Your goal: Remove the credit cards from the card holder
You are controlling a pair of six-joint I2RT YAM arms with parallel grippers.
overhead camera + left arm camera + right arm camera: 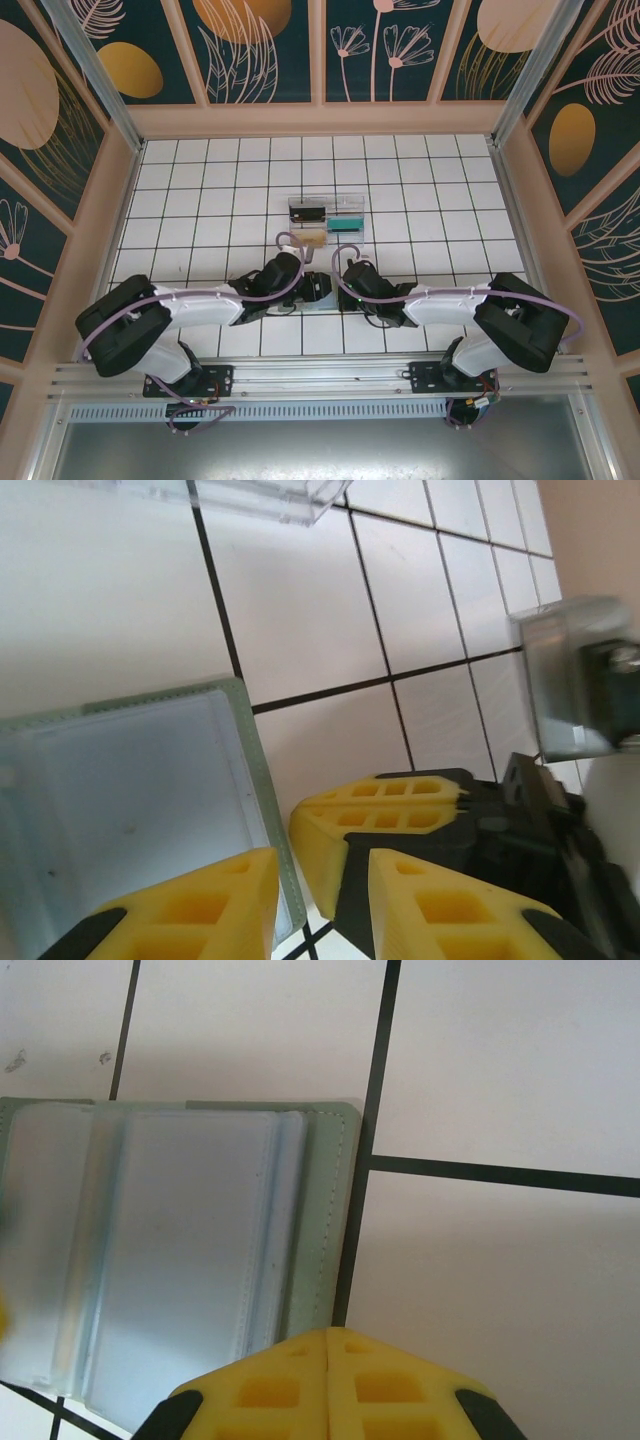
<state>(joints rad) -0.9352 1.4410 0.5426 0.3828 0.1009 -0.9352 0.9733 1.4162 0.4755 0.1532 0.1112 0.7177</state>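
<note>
A white tiled tabletop [200, 190] with dark grout lines is brightly and evenly lit. Around it stand a back wall [270, 50], left wall [40, 150] and right wall [600, 150] of dark teal panels printed with pale pink and ochre leaves and flowers, framed in beige. Aluminium posts [95, 75] rise at the back corners. An aluminium rail [320, 372] runs along the near edge, beside a grey metal sheet [320, 450].

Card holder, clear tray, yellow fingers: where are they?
card holder [322, 1210], right wrist view, green stitched edge.
clear tray [265, 495], left wrist view, corner wall.
right fingers [270, 1390], right wrist view, two yellow pads.
</note>
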